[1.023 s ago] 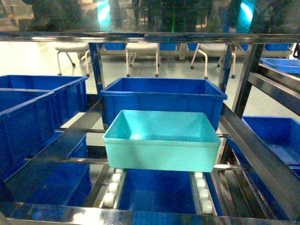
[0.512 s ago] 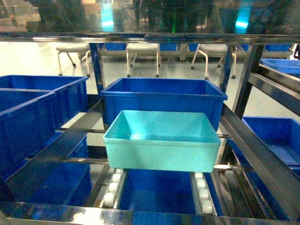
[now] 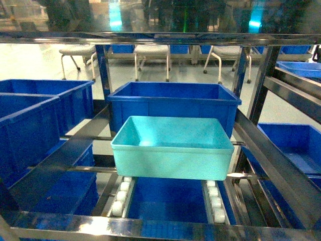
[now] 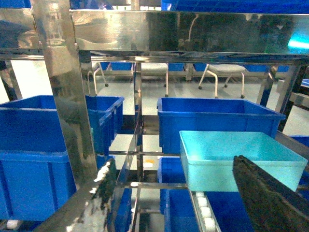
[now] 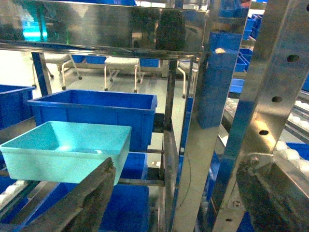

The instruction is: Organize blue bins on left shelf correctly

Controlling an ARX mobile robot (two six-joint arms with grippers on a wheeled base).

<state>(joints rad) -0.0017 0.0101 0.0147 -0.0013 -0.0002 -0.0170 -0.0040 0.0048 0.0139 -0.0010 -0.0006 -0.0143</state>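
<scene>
On the left shelf [image 3: 261, 85] rollers we find the turquoise bin [image 3: 170, 148] untouched; both hands stand wide, empty. Backing-away step; next, we judge, move back from the shelf.

Light: bright, even, from overhead.
Glare: my view's shiny stainless-steel shelf rail [image 3: 160, 37] mirrors cyan streaks.
Focus: my dark finger [image 4: 270, 198] blurs.

Left wrist view: turquoise tub [image 4: 241, 159] resting on white roller tracks [image 4: 203, 216] of the steel shelf [image 4: 63, 96], directly in front of a royal-blue bin [image 4: 217, 118]. Two dark gripper fingers [image 4: 265, 198] frame the lower edge, well apart.
</scene>
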